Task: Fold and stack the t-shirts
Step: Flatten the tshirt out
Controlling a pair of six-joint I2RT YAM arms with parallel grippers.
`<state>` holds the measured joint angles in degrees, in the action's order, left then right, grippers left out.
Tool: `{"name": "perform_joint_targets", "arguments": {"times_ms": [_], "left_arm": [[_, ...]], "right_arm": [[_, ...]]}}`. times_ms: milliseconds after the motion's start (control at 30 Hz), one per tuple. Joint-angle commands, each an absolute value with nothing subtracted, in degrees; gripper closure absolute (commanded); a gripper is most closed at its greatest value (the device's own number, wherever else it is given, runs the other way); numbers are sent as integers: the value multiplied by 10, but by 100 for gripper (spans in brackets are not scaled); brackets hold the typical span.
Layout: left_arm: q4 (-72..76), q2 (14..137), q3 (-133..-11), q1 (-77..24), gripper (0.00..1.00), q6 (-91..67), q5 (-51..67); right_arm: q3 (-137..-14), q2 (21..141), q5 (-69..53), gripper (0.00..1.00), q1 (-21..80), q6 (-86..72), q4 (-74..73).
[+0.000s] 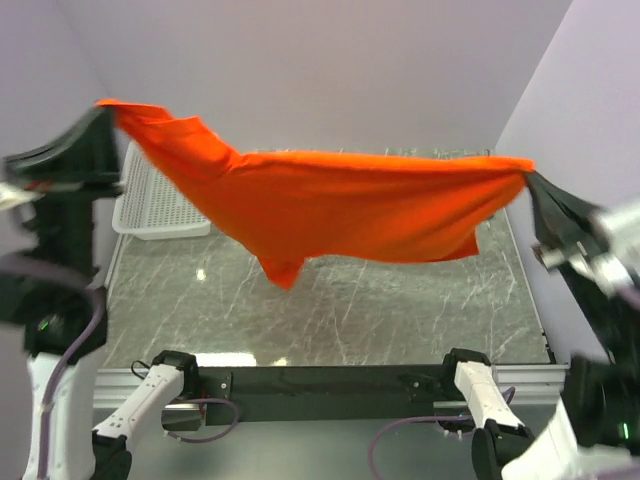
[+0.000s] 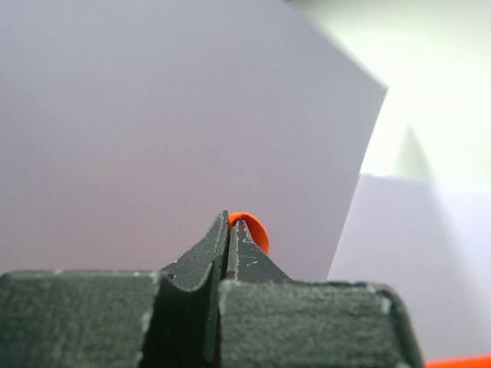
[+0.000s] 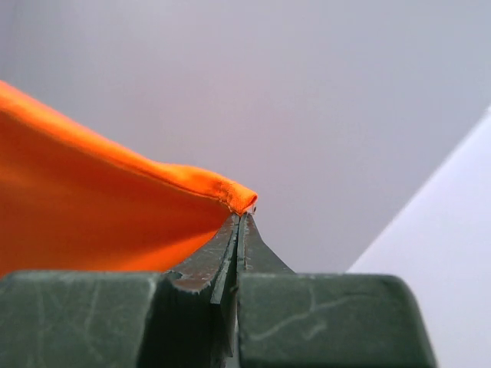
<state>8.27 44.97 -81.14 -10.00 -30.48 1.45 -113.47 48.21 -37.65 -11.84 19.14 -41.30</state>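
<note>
Orange t-shirt (image 1: 340,205): held in the air above the tabletop (image 1: 400,320), stretched sideways from over the left edge to over the right edge, mostly above the far half.
Shirt shape: the upper edge runs fairly taut between the two hands, higher at the left end and sloping down to the right. The body hangs below it as one broad sheet, and a pointed flap left of centre dips lowest.
Left hand (image 1: 100,112): raised high over the left edge, toward the far left corner. Its fingers (image 2: 201,257) are pressed together on one end of the orange cloth, and in the left wrist view a small orange bulge pokes out just past the tips.
Right hand (image 1: 530,180): raised over the right edge, lower than the left one, clamped on the opposite end of the shirt. In the right wrist view the rolled hem sits pinched at the fingertips and the cloth runs off to the left.
White lattice basket (image 1: 150,205): resting at the far left corner of the tabletop, partly hidden by the shirt and the left arm.
Tabletop surface: dark grey, marble-patterned with pale veins and a few bright reflections.
Walls: plain pale lilac behind and to the sides.
</note>
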Motion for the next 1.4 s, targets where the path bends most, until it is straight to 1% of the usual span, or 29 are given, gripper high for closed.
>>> {"name": "perform_joint_targets", "arguments": {"times_ms": [0,100,200,300,333,400,433,467,500,533,567,633,667,700,733,767,800,833,867,900,1000,1100,1167,1367], "left_arm": [[28,458,-857,-100,99,-292,2],[12,463,-890,-101,99,-290,2],[14,468,-893,-105,99,-288,2],[19,486,-866,-109,99,-290,3],[25,491,-842,-111,99,-295,3],[35,513,-815,-110,99,-299,2],[42,523,-786,-111,99,-302,2],[60,534,-771,-111,99,-304,2],[73,562,-756,-111,99,-305,2],[83,581,-732,-111,99,-309,2],[101,602,-724,-111,99,-313,-14],[119,681,-714,-111,99,-323,-7],[128,712,-715,-111,99,-328,-4],[141,776,-715,-112,99,-335,11],[144,811,-726,-112,99,-338,14],[144,845,-734,-112,100,-340,16],[145,913,-742,-112,99,-344,20],[141,945,-764,-112,100,-347,19],[134,978,-778,-112,100,-347,20],[127,1036,-793,-112,100,-349,24],[97,1117,-848,-113,100,-352,8],[80,1163,-887,-113,100,-350,2],[61,1183,-917,-113,100,-344,-30],[49,1225,-966,-112,100,-324,-35]], "right_arm": [[-1196,475,-283,100,-119,149,-437],[-1219,469,-245,100,-127,149,-431],[-1193,462,-222,100,-130,155,-426],[-1123,454,-228,100,-129,157,-420],[-1072,451,-240,100,-129,149,-411],[-1010,446,-257,100,-129,142,-394],[-933,441,-265,100,-129,138,-378],[-895,440,-272,100,-130,130,-342],[-855,440,-286,100,-130,120,-320],[-773,442,-293,100,-129,117,-296],[-739,455,-301,100,-129,110,-249],[-655,484,-309,100,-129,98,-208],[-630,516,-309,100,-129,96,-153],[-604,533,-306,100,-129,88,-122],[-566,553,-304,100,-128,89,-70],[-551,596,-301,100,-127,91,-45],[-539,620,-296,100,-127,88,-22],[-534,647,-286,100,-124,94,-8],[-539,707,-277,100,-120,100,-1],[-547,737,-273,100,-115,105,-1],[-594,842,-253,100,-111,107,-9],[-635,914,-223,100,-110,106,-14],[-670,958,-208,100,-109,107,-30],[-745,1026,-194,100,-105,105,-66]]}}
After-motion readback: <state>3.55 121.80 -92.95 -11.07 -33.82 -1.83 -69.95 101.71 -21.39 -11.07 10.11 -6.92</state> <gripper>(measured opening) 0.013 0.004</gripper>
